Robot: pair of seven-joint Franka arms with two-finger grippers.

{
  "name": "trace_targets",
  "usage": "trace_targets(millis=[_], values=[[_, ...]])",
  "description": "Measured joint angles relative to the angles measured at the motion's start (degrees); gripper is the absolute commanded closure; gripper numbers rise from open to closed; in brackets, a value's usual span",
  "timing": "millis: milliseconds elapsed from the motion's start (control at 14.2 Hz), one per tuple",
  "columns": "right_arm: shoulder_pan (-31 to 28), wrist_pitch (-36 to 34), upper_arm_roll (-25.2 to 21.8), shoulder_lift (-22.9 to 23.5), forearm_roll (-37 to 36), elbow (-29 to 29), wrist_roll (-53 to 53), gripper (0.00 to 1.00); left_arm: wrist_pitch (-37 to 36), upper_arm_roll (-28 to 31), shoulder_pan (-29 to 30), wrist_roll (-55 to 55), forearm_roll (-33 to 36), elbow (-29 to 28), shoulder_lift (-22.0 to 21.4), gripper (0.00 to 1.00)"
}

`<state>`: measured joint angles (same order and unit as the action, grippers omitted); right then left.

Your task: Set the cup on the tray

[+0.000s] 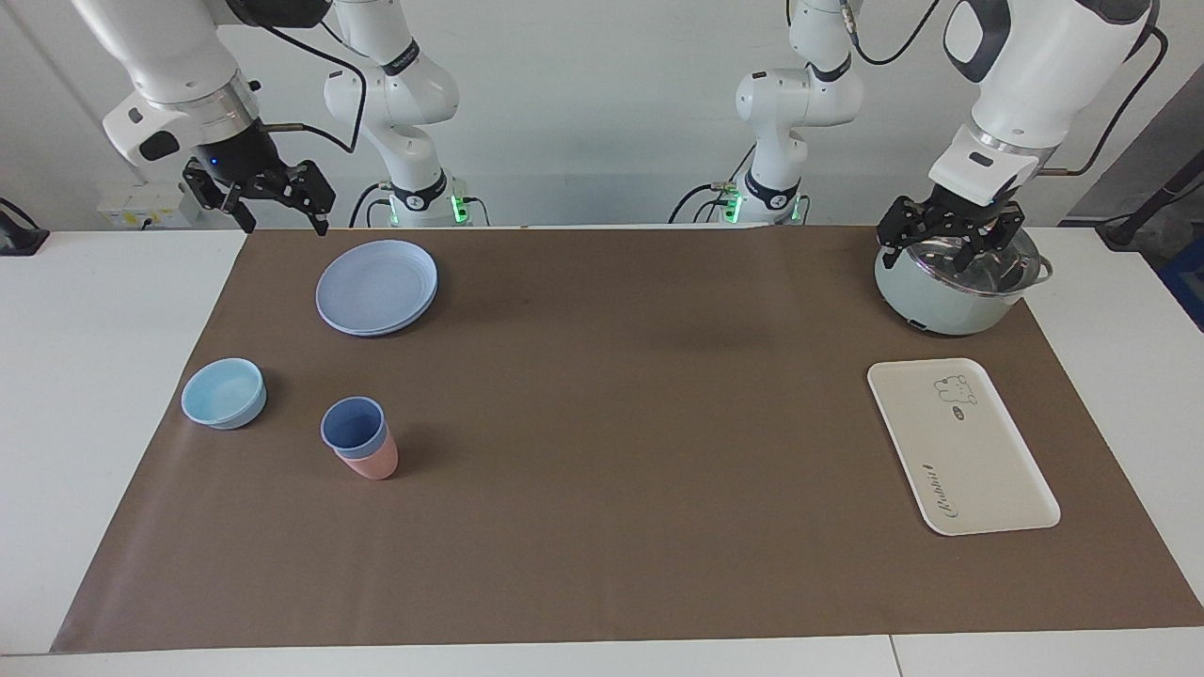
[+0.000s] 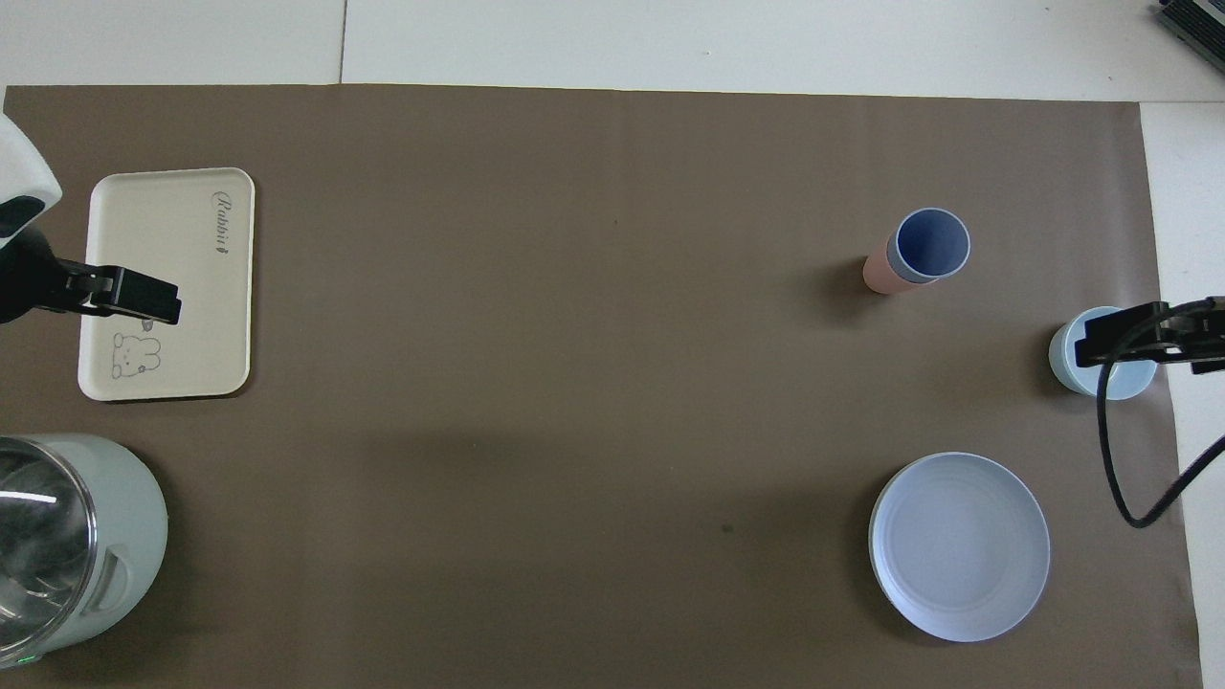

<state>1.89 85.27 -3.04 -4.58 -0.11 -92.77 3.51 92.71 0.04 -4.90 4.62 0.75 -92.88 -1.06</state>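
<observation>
Facing view: the blue cup (image 1: 354,425) is seen nested in a pink cup (image 1: 373,461), near the brown mat's (image 1: 602,527) edge farthest from the robots, toward the right arm's end. It is judged light, stiff and smooth; a pinch across the rim is suggested, since the pink cup may lift with it. The right gripper (image 1: 282,212) hangs released, well apart from the cup. The left gripper (image 1: 950,246) hangs released over the tray's end of the mat.

Overhead view: the cup (image 2: 930,245) is well apart from the tray (image 2: 172,277) at the left arm's end.
</observation>
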Motion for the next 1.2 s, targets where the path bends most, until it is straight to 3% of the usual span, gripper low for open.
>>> trace_targets(millis=[282,564,775,1057,1198], values=[[0.0,0.7,0.0,0.0,0.0,-0.2,0.0,0.0,0.0,-2.2,2.5,0.0,0.0,0.0,0.0,0.0],[-0.2,7.3,-0.2,-0.1,0.0,-3.0,-2.6,0.0,0.0,-3.9,4.1,0.0,0.0,0.0,0.0,0.0],[-2.7,14.4,-0.6,-0.4,1.5,-8.3,-16.5,0.0,0.0,-4.0,4.1,0.0,0.0,0.0,0.0,0.0],[-9.4,29.2,-1.2,-0.2,12.7,-17.5,-43.0,0.0,0.0,-4.1,4.1,0.0,0.0,0.0,0.0,0.0],[-10.7,33.2,-1.2,0.4,18.4,-20.5,-55.2,0.0,0.0,-4.1,4.1,0.0,0.0,0.0,0.0,0.0]])
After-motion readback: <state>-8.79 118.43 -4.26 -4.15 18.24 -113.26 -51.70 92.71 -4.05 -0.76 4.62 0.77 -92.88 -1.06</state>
